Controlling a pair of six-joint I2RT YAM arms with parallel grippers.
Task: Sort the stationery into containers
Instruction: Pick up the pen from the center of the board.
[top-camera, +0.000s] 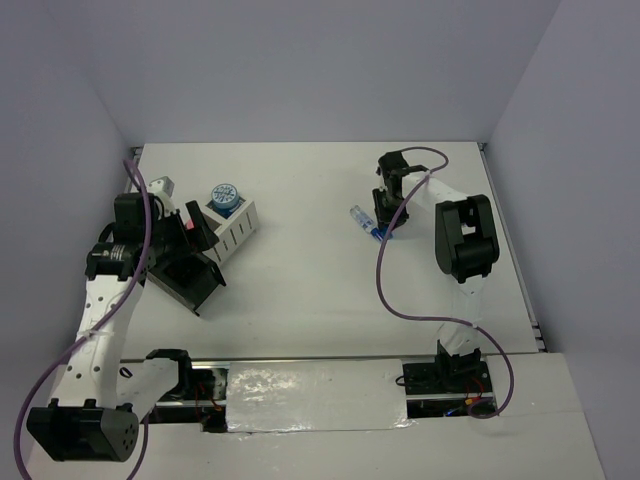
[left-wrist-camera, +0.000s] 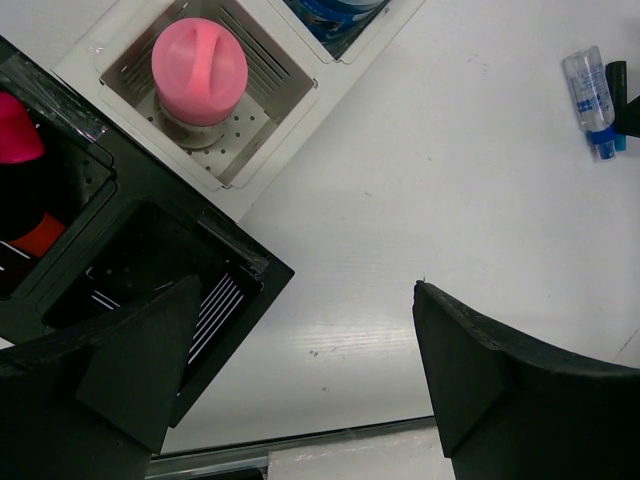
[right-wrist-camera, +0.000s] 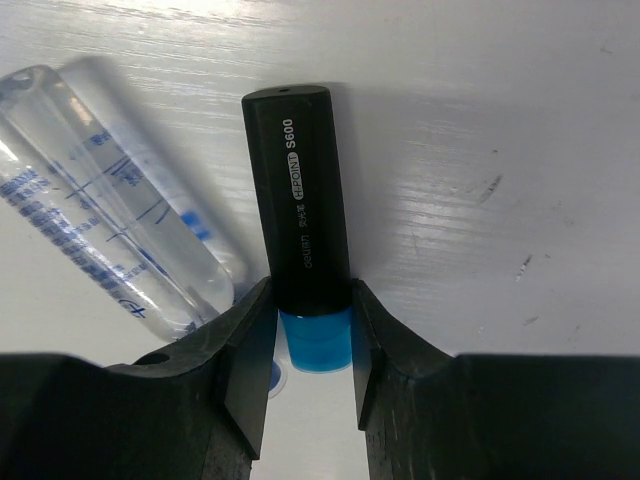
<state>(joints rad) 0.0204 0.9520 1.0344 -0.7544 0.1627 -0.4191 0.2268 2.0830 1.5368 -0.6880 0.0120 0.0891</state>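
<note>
My right gripper (right-wrist-camera: 305, 296) is shut on a black marker (right-wrist-camera: 298, 190) with a blue cap, gripping it where the cap meets the black barrel, low over the table. In the top view this gripper (top-camera: 386, 218) is at the back right, with the marker (top-camera: 377, 233) under it. My left gripper (left-wrist-camera: 305, 290) hangs open with nothing in it, over the black container (left-wrist-camera: 150, 265) and beside the white-grey container (left-wrist-camera: 262, 128). A pink tube (left-wrist-camera: 199, 70) stands in one white compartment and a blue jar with a lid sits in another. Pink (left-wrist-camera: 14, 126) and orange (left-wrist-camera: 40, 234) highlighters are in the black container.
A clear little tube with blue print (right-wrist-camera: 110, 205) lies on the table right beside the marker, touching my right gripper's left finger (right-wrist-camera: 225, 345). It also shows in the top view (top-camera: 358, 216). A small white camera sits on my left gripper. Grey walls enclose the table.
</note>
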